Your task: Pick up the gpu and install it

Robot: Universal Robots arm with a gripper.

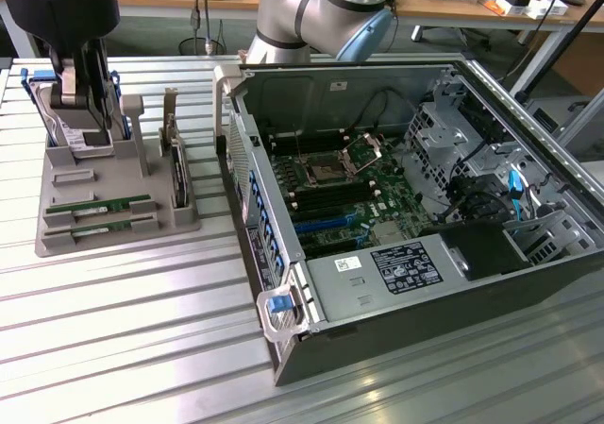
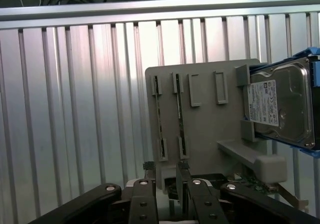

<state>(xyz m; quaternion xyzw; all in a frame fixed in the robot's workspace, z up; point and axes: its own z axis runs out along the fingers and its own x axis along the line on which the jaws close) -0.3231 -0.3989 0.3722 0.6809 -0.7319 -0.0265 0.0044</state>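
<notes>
The gpu (image 1: 99,204) is an upright dark card with a metal bracket at the side of the grey holder (image 1: 57,240), on the exterior view's left. Two green memory sticks lie in the holder's slots. The wrist view shows both sticks on edge. My black gripper (image 1: 85,112) hangs over the holder's far end by the hard drive, apart from the sticks. The gripper (image 2: 166,178) is open, with nothing between its fingers (image 2: 149,180).
A silver hard drive in blue rails (image 1: 66,122) (image 2: 280,104) stands in the holder. The upright dark card with a metal bracket (image 1: 176,164) is at the holder's side. The open computer case (image 1: 415,207) with its motherboard takes up the exterior view's right on the ribbed metal table (image 1: 123,330).
</notes>
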